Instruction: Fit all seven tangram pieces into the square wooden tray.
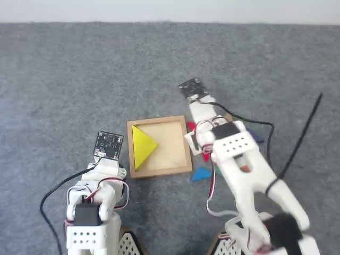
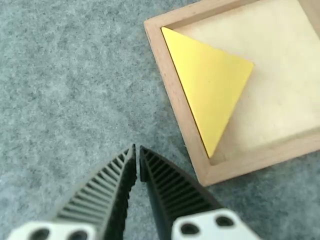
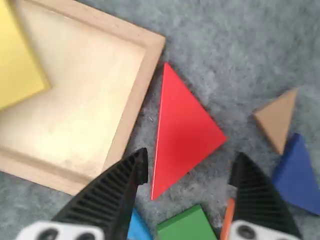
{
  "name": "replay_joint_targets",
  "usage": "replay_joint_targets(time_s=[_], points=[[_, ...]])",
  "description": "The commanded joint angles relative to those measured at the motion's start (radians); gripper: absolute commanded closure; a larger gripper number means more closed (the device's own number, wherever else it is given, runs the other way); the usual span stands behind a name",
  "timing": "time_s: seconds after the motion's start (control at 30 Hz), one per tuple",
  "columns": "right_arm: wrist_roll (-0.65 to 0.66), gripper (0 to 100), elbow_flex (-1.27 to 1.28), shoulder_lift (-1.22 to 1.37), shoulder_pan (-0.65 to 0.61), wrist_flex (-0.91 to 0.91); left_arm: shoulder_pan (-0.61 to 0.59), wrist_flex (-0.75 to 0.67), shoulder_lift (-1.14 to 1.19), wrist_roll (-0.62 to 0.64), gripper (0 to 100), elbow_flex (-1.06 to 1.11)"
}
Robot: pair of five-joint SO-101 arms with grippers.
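Grey felt covers the counter, and the square wooden tray lies near its middle with one piece in it: the yellow triangle, flat on the tray floor with its long edge against one wall. The other six pieces lie outside on the felt past the opposite wall. The red triangle is just beside the rim with a sliver of felt between them, and the tan triangle, dark blue piece, green piece, light blue piece and orange piece are close around it. The right end effector hangs over the red triangle with its jaws spread wide, one on each side of the lower corner. The left end effector has its jaws together and holds nothing, poised over bare felt beside a corner of the tray. The pieces look like thin painted wood, so they are probably light, rigid and smooth-faced, with little to break. Because they sit flush on soft felt, the only purchase is on the narrow edges. A triangle has no parallel sides and will likely twist or squirt out of a pinch. The safer hold on the red one seems to be the long edge against the opposite corner, taken low, with the fingertips pressed a little into the felt.
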Motion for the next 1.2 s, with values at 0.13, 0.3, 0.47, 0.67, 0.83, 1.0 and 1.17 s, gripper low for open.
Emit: replay_joint_targets(time_s=[0.13,0.3,0.47,0.67,0.83,1.0,1.17], points=[[0.068,69.1,-0.187,0.275,0.015,-0.036,-0.003,0.005,-0.018,0.008,99,-0.012],[0.068,69.1,-0.269,0.395,0.019,-0.035,-0.003,0.005,-0.018,0.008,99,-0.012],[0.068,69.2,-0.311,0.455,0.044,-0.033,-0.003,0.005,-0.018,0.008,99,-0.012],[0.061,80.1,-0.388,0.521,0.042,0.050,-0.003,0.005,-0.018,0.008,99,-0.012],[0.058,84.1,-0.417,0.542,0.041,0.093,-0.003,0.005,-0.018,0.008,99,-0.012],[0.011,86.8,-0.371,0.417,0.042,0.127,-0.003,0.005,-0.018,0.008,99,-0.012],[-0.041,86.8,-0.213,0.180,0.025,0.134,-0.003,0.005,-0.018,0.008,99,-0.012]])
